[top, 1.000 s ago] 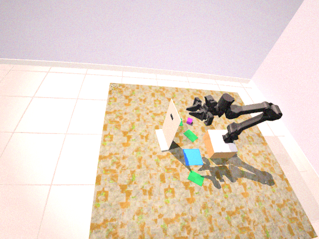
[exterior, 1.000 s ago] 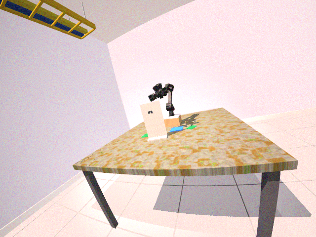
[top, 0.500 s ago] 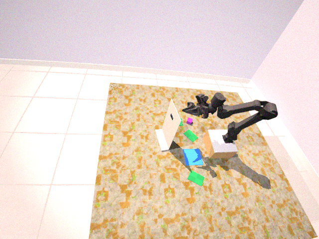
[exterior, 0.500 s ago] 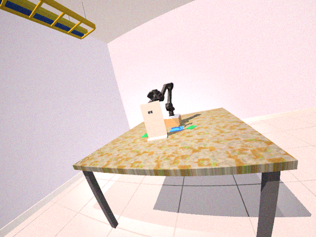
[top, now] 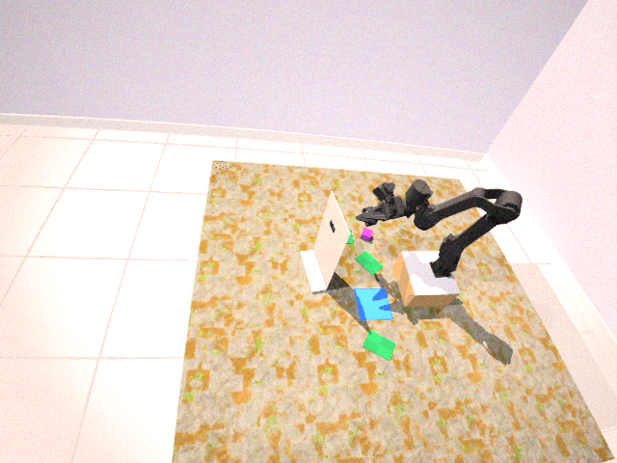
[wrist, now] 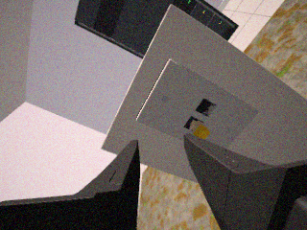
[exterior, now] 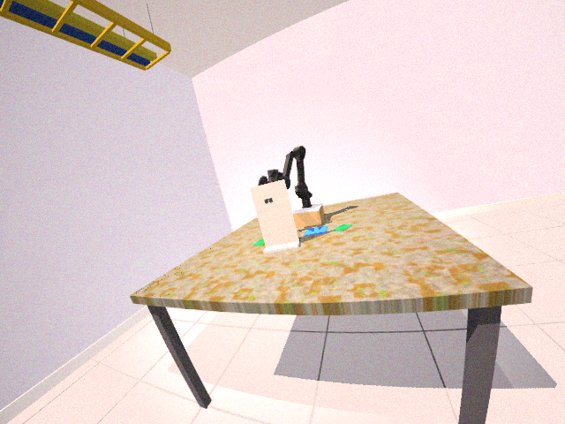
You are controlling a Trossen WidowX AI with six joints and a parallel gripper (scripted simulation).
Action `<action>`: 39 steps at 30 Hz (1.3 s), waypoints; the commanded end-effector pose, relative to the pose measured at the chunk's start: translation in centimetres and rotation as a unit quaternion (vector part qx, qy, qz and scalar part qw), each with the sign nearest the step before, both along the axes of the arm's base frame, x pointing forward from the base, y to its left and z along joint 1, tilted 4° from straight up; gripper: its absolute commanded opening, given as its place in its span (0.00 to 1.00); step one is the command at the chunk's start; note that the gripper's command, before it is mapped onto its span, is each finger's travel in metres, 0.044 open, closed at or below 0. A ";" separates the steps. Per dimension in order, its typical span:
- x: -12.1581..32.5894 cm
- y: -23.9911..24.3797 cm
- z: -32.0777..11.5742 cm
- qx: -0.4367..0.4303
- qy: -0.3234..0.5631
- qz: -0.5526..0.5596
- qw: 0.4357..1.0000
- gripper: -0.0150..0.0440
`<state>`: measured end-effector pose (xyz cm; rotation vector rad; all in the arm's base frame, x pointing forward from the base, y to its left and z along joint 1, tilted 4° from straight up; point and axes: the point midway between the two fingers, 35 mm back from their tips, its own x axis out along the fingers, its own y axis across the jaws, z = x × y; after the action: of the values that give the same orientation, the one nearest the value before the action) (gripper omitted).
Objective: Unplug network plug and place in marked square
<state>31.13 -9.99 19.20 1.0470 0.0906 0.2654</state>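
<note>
The upright cream panel (top: 331, 239) stands on the table, also seen in the exterior view (exterior: 274, 216). In the wrist view the panel's face plate (wrist: 197, 105) has two small dark sockets, and a yellowish plug (wrist: 201, 131) sits in the lower one. My gripper (top: 363, 215) hovers in the air a short way in front of the panel's socket side, pointing at it. In the wrist view its fingers stand partly closed with a clear gap and nothing between them. The blue marked square (top: 372, 304) lies on the table between the panel and my base.
My arm stands on a tan box (top: 423, 284). A small magenta cube (top: 366, 233) sits below the gripper. Green patches (top: 368, 261) (top: 378, 344) lie flat on the table near the blue square.
</note>
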 end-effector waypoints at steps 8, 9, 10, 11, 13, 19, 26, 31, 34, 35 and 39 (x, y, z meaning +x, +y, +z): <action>-3.8 -1.2 -3.7 0.140 0.056 0.042 0.988 0.52; -4.2 -1.2 -4.0 0.153 0.061 0.046 0.985 0.52; -4.5 -1.2 -4.2 0.165 0.066 0.051 0.983 0.52; -4.9 -1.2 -4.5 0.177 0.071 0.055 0.980 0.52; -5.7 -1.2 -4.9 0.198 0.081 0.062 0.975 0.52; -6.4 -1.0 -5.3 0.216 0.091 0.072 0.969 0.52; -6.2 -1.0 -5.3 0.217 0.090 0.072 0.969 0.52; -4.1 -0.9 -5.2 0.217 0.085 0.074 0.970 0.52; -2.9 -0.8 -5.1 0.218 0.082 0.074 0.970 0.52; -2.4 -0.7 -5.1 0.218 0.081 0.075 0.970 0.52; -0.8 -0.3 -5.0 0.220 0.077 0.076 0.970 0.52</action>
<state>28.83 -10.52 14.28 1.4959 0.2700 0.3526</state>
